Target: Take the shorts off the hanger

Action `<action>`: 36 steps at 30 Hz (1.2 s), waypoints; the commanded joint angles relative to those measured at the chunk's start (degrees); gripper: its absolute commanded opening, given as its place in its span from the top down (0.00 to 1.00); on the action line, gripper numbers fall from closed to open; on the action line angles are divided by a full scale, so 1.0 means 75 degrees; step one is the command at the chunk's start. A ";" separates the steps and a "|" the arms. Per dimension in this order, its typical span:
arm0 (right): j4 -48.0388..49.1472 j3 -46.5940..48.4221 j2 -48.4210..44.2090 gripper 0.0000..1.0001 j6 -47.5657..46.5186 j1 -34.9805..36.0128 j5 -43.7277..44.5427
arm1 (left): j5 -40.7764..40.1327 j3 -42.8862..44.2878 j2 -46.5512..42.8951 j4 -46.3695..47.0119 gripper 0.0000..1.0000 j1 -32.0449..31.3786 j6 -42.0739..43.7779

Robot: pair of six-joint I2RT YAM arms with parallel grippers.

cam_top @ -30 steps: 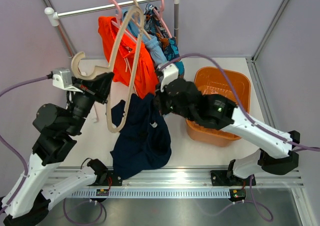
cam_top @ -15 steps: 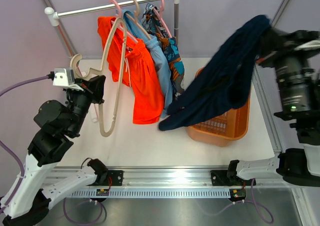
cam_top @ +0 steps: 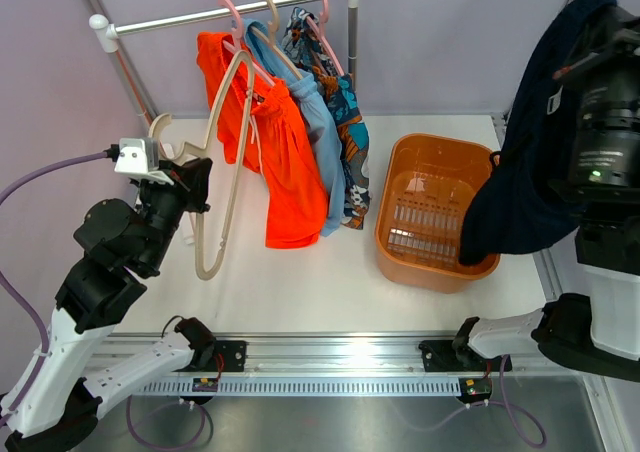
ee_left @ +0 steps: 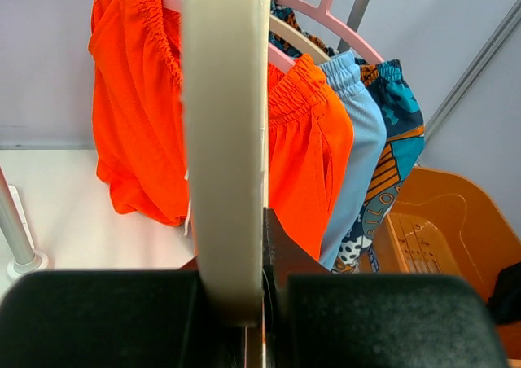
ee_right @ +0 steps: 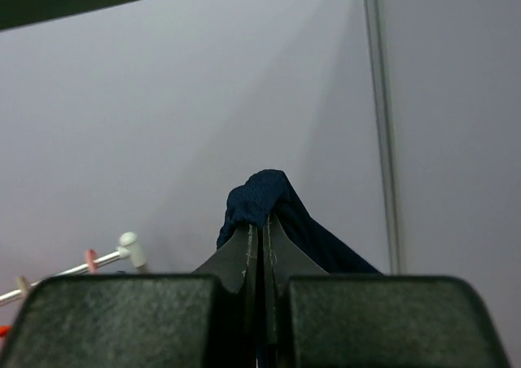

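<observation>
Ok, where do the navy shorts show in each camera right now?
Top external: navy shorts hang at far right, next to the orange basket.
Left wrist: only a dark scrap at the right edge, probably them, by the basket.
Right wrist: centre, pinched in the right pincer.
Shared landmarks: basket (top, left wrist); white rail (top, right wrist).

Left hand [ee_left: 262,250] clamped tight, held well up; right hand [ee_right: 260,236] clamped, raised high.

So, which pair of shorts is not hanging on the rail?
The dark navy pair: the right fingers pinch it. The orange-red, light blue and printed pairs hang from the rail.
</observation>
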 commanded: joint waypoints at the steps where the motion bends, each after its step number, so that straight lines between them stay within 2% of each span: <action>1: -0.1828 -0.0095 0.0373 1.00 0.1789 -0.0965 -0.1132 | -0.0044 0.0085 0.0027 0.0234 1.00 -0.0027 0.0172; 6: -0.3407 0.0348 0.1098 1.00 0.3419 -0.2357 -0.2151 | -0.0032 0.0132 0.0074 0.0047 1.00 -0.0027 0.0195; 11: -0.4395 0.0420 0.1393 1.00 0.5060 -0.3543 -0.3427 | -0.0231 0.0108 -0.0008 -0.0105 1.00 -0.0027 0.0231; 14: -0.4654 -0.0397 0.1160 1.00 0.5715 -0.3813 -0.3209 | -0.0336 0.0201 0.0004 -0.0316 1.00 -0.0027 0.0231; 17: -0.4701 -0.2734 0.0329 1.00 0.6535 -0.3884 -0.2892 | -0.0535 0.0377 0.0144 -0.0702 1.00 -0.0027 0.0114; 19: -0.4923 -0.3747 -0.0374 0.98 0.7201 -0.3873 -0.2938 | -0.0617 0.0483 0.0284 -0.1042 1.00 -0.0027 0.0020; 20: -0.5040 -0.4750 -0.0609 0.93 0.7473 -0.3884 -0.2984 | -0.0594 0.0541 0.0343 -0.1159 1.00 -0.0027 -0.0004; 21: -0.5110 -0.5270 -0.1110 0.73 0.7649 -0.3884 -0.3135 | -0.0594 0.0704 0.0494 -0.1427 1.00 -0.0027 -0.0015; 22: -0.5123 -0.5786 -0.1312 0.62 0.7930 -0.3884 -0.3253 | -0.0583 0.0787 0.0577 -0.1581 1.00 -0.0027 -0.0016; 23: -0.5158 -0.6603 -0.1546 0.56 0.8083 -0.3884 -0.3324 | -0.0594 0.0904 0.0682 -0.1745 1.00 -0.0027 -0.0016; 24: -0.5251 -0.6913 -0.1920 0.50 0.8178 -0.3884 -0.3394 | -0.0594 0.1195 0.0811 -0.2106 1.00 -0.0016 -0.0016; 26: -0.5357 -0.7371 -0.2238 0.42 0.8401 -0.3884 -0.3534 | -0.0617 0.1536 0.1210 -0.2506 1.00 -0.0015 -0.0027; 27: -0.5392 -0.7640 -0.2518 0.32 0.8459 -0.3884 -0.3605 | -0.0629 0.1886 0.1362 -0.2856 1.00 -0.0004 -0.0027; 30: -0.5381 -0.7807 -0.2953 0.24 0.8437 -0.3884 -0.3945 | -0.0641 0.2287 0.1842 -0.3245 1.00 0.0148 0.0019; 32: -0.5369 -0.7795 -0.3060 0.19 0.8355 -0.3884 -0.4004 | -0.0432 0.2755 0.2262 -0.3468 1.00 0.0615 0.0078; 36: -0.5217 -0.7760 -0.3177 0.16 0.8179 -0.3884 -0.4179 | 0.1126 0.3389 0.2943 -0.3680 1.00 0.2231 0.0195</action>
